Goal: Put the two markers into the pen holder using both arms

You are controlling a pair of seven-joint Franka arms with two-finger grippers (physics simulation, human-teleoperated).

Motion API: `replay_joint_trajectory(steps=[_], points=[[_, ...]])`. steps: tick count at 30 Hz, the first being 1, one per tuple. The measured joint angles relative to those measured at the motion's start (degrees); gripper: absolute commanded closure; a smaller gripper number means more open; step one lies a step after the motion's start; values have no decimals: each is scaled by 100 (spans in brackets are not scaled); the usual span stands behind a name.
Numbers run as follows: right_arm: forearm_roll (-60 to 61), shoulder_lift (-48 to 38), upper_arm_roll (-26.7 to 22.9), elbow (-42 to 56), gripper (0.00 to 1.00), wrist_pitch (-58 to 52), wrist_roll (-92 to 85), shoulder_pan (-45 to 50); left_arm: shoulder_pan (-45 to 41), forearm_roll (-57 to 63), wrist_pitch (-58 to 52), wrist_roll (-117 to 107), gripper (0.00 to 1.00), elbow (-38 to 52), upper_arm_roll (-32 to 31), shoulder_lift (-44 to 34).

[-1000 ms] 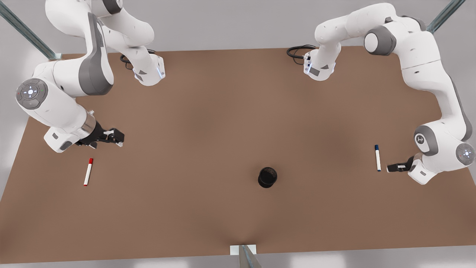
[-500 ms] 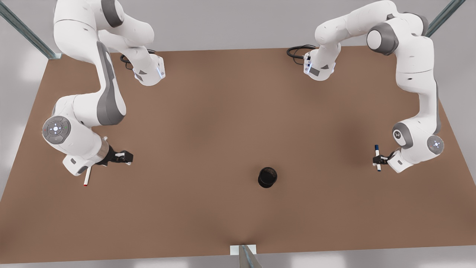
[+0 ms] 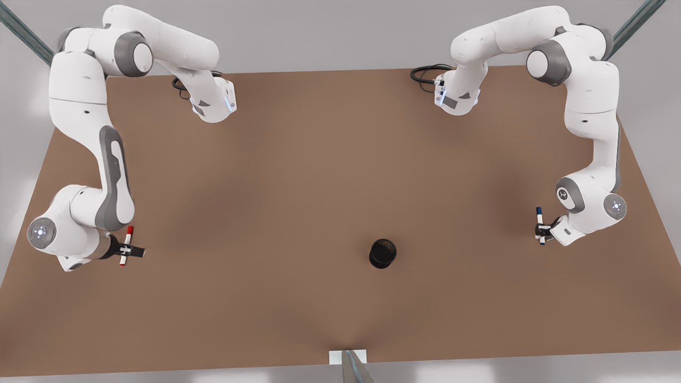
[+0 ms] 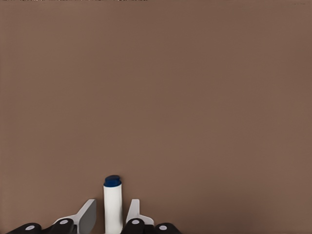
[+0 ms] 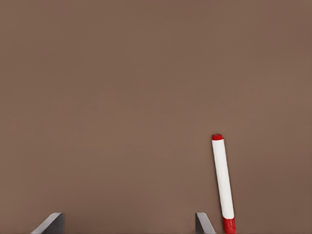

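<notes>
Markers both lie flat on the brown counter (image 3: 298, 175), neither yet lifted. The left claw (image 4: 111, 217) straddles the blue marker (image 4: 112, 204), fingers spread with gaps either side. The right claw (image 5: 129, 223) is released and wide, the red marker (image 5: 223, 183) just beside one finger (image 5: 204, 224). The pen holder (image 3: 383, 253) stands empty-looking between them, well apart; grasping, carrying and insertion remain.

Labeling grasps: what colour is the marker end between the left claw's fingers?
Blue end, clearest in the left wrist view.
</notes>
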Motion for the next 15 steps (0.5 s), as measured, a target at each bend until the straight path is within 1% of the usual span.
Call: replay_joint_trajectory(steps=[1,4,9,11,12,13,14,15], points=[[-1,96,-7,11,0,108,-67,-57,-4,1,10,11,54,0,0,2],[1,408,-25,45,0,464,-296,-274,-14,5,32,39,62,0,0,8],[16,749,-23,52,0,913,-681,-537,-25,7,51,69,65,5,0,31],[25,879,-8,39,0,1058,-855,-644,-30,21,60,65,78,8,1,37],[26,904,-4,17,0,1110,-937,-656,-37,34,67,53,79,11,1,38],[23,920,-2,4,6,1157,-1020,-663,-42,44,73,41,79,14,1,38],[22,938,-1,-3,20,1197,-1103,-670,-48,51,76,28,79,19,1,38],[23,947,-1,-7,30,1231,-1185,-674,-68,57,70,8,79,26,-2,16]])
